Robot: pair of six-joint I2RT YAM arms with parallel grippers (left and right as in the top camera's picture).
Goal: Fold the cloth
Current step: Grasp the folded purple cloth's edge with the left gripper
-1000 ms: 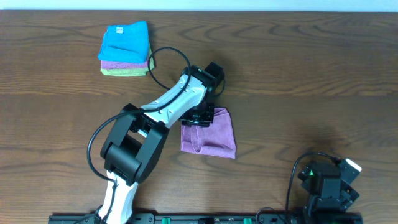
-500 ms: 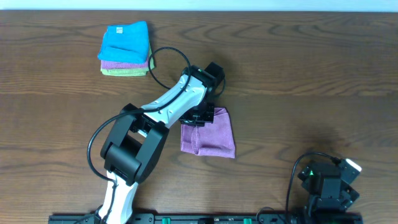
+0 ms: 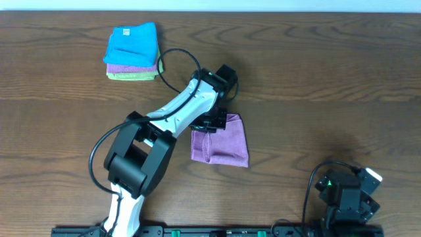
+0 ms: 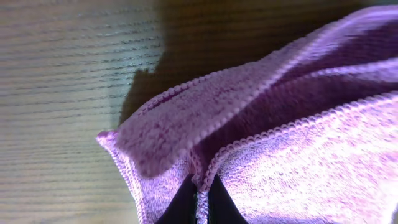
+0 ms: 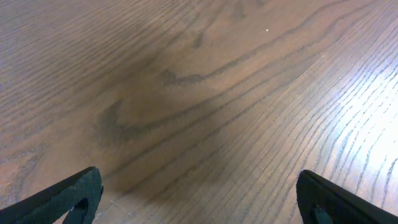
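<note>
A purple cloth (image 3: pixel 223 141) lies folded near the middle of the wooden table. My left gripper (image 3: pixel 212 123) is at its upper left corner, shut on the cloth's stitched edge. In the left wrist view the cloth (image 4: pixel 292 143) fills the right and lower part of the frame, with a lifted flap, and the dark fingertips (image 4: pixel 200 199) pinch its hem. My right gripper (image 5: pixel 199 199) is open and empty over bare wood; in the overhead view it (image 3: pixel 348 197) is parked at the front right.
A stack of folded cloths (image 3: pixel 133 52), blue on purple on green, sits at the back left. A black cable (image 3: pixel 174 66) loops from the left arm beside the stack. The table's front edge is close to the right arm.
The cloth's left edge has stayed in place between the earlier frames and now. The left arm's base link has moved a little. The right arm is still.
</note>
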